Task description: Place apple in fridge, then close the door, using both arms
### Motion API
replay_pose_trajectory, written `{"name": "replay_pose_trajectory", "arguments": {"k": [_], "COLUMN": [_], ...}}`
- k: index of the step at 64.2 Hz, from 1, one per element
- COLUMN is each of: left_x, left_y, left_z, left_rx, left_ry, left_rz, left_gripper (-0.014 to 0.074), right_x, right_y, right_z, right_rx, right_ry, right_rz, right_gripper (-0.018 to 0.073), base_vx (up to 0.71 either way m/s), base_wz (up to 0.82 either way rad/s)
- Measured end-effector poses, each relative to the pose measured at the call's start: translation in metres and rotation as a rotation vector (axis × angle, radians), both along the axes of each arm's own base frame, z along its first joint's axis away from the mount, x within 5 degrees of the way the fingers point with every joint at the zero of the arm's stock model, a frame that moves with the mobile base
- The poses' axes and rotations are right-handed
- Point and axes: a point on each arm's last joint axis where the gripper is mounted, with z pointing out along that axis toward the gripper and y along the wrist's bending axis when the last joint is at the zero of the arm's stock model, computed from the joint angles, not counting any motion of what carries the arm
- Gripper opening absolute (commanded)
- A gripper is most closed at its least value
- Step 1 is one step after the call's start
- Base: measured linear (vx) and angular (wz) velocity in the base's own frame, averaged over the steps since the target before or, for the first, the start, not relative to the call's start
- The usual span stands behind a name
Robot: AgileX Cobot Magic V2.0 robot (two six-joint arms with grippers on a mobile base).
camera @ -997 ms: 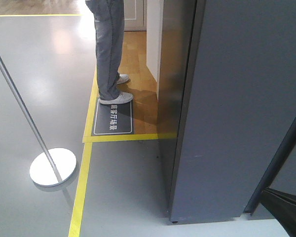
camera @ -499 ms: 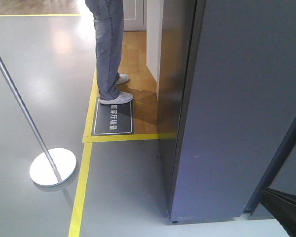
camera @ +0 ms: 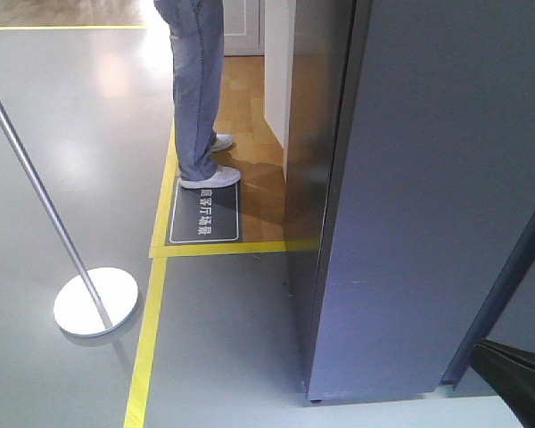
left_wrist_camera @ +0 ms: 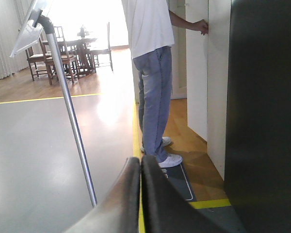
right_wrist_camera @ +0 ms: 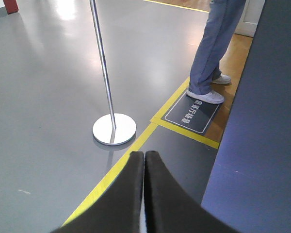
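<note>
Beside fridge (camera: 428,205) (wrist views): pressed-together jaws.

One fridge (camera: 428,223), one pole (camera: 36,192), one person (left_wrist_camera: 153,73).

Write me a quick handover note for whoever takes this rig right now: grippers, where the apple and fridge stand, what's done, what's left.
Left gripper: shut, empty.
Right gripper: shut, empty.
Apple: not visible in any view.
Fridge: dark grey, close on the right; only its outside shows, so the door's state is unclear.
Bystander stands beside it, hand on a white panel. Silver pole stand on the floor to the left.
Done: cannot confirm the apple is inside.
Left: verify apple and door closure.
</note>
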Motion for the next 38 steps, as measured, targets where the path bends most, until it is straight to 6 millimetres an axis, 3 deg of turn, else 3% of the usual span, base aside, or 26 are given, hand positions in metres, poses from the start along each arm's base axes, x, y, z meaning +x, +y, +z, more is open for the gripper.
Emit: {"name": "replay_pose_trajectory", "arguments": {"k": [38], "left_x": [0.0], "left_y": [0.0], "left_z": [0.0], "left_rx": [0.0], "left_ry": [0.0], "left_rz": [0.0], "left_gripper": [-0.0006], "right_x": [0.0], "right_y": [0.0], "right_z": [0.0], "right_rx": [0.0], "right_ry": [0.0], "right_rz": [0.0], "right_gripper": [-0.0006], "base_vx": [0.0], "base_wz": [0.0]}}
